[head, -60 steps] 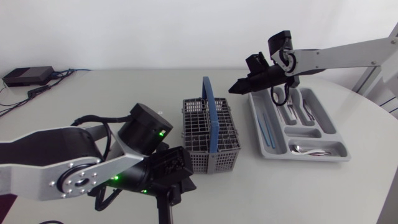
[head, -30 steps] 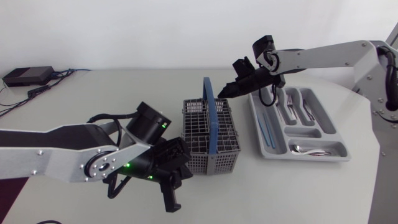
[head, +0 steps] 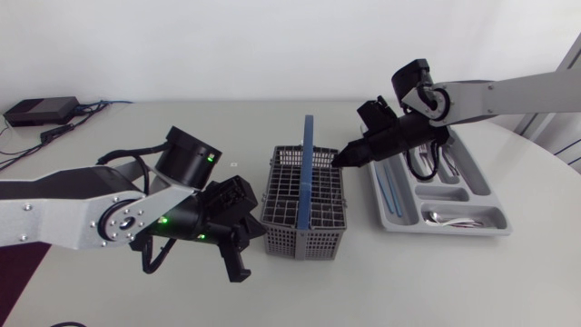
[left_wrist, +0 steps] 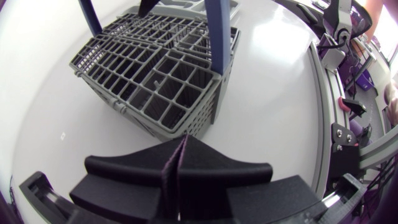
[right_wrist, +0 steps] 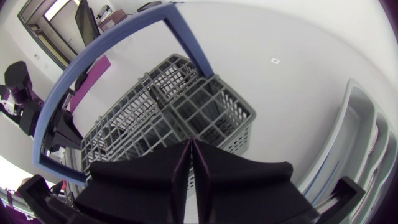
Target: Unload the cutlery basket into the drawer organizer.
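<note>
- Head view: the grey cutlery basket point(head: 313, 204) stands mid-table with its blue handle point(head: 307, 163) upright. The drawer organizer point(head: 451, 193) sits near it on my right arm's side and already has cutlery point(head: 438, 163) in its compartments. No cutlery shows standing up out of the basket.
- The right gripper point(head: 340, 162) sits at the basket's rim on the organizer side, fingers pressed together and holding nothing.
- The left gripper point(head: 236, 263) hangs low beside the opposite side of the basket, likewise closed and empty.
- Left wrist view: the left gripper point(left_wrist: 182, 140) has its fingers flush against each other, with a corner of the basket point(left_wrist: 155, 74) just ahead. The cells that show look bare.
- The risk here is that a forward nudge with closed fingers would shove the light basket across the table, or tip it towards the organizer.
- Right wrist view: the right gripper point(right_wrist: 189, 144) is closed over the basket point(right_wrist: 186, 115), the handle point(right_wrist: 93, 71) arches just beyond, and the organizer point(right_wrist: 357, 137) lies beside it.
- Dipping in without parting the fingers would grasp nothing. The tip could snag the grid or hook the handle and lift the basket itself.
</note>
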Robot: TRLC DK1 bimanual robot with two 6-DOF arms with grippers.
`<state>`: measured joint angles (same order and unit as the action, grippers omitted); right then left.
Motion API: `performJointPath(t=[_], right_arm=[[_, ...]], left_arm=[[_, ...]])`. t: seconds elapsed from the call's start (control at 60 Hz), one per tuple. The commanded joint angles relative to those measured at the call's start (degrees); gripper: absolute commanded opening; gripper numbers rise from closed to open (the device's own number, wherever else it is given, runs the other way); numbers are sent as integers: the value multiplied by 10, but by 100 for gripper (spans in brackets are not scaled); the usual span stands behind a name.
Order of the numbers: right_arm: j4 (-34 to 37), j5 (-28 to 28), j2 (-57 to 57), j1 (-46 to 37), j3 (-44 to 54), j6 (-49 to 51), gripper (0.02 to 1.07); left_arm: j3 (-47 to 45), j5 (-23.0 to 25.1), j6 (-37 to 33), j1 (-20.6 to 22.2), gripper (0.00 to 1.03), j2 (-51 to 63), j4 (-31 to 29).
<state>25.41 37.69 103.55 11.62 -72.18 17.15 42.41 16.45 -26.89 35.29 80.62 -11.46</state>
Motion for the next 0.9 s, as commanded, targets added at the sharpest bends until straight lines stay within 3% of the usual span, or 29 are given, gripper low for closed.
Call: performJointPath(t=[0.0,0.35,0.633,0.883], right_arm=[[-17,-1,-29,6,35,4,11],[-65,-4,70,-33,-81,-48,11],[-66,-7,168,-30,-168,-60,11],[-28,-7,105,-14,-97,-23,10]], left_arm=[[3,2,-9,-12,14,-9,12],[-16,1,4,50,14,-49,-6],[-4,1,1,45,14,21,29],[9,1,-4,0,14,46,56]])
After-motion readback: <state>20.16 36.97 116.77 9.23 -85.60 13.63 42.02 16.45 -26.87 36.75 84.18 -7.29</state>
